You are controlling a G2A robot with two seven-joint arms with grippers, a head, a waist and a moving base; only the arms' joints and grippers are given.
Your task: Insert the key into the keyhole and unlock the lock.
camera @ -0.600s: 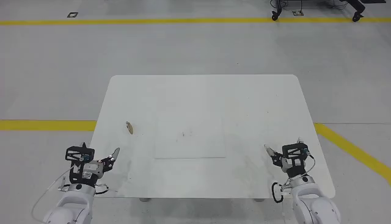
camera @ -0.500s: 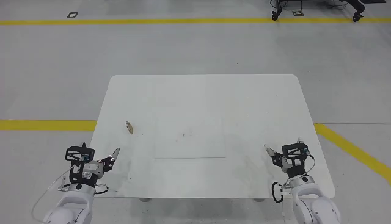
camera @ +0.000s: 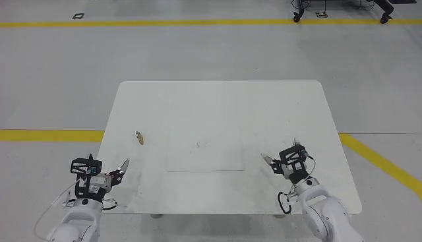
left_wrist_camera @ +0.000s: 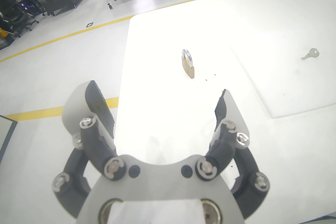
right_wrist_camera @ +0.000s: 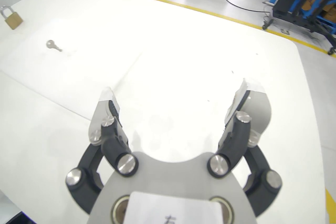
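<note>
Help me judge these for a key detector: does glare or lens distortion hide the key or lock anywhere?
Left wrist view: table blown out white, yet lock and key stand clear; the floor line bows from wide-angle distortion. Right wrist view: same glare and bowing, both visible. Top view: even light, straight lines, but the key is a faint speck.

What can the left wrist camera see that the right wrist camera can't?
Left wrist camera: its own left gripper, open, and the narrow edge of the brass padlock with a silver shackle, which stands just ahead of it. Right wrist camera: the right gripper, open over bare tabletop, and the padlock's broad face, far off. Both: the padlock, the small silver metal key lying flat apart from it, and the white table.
</note>
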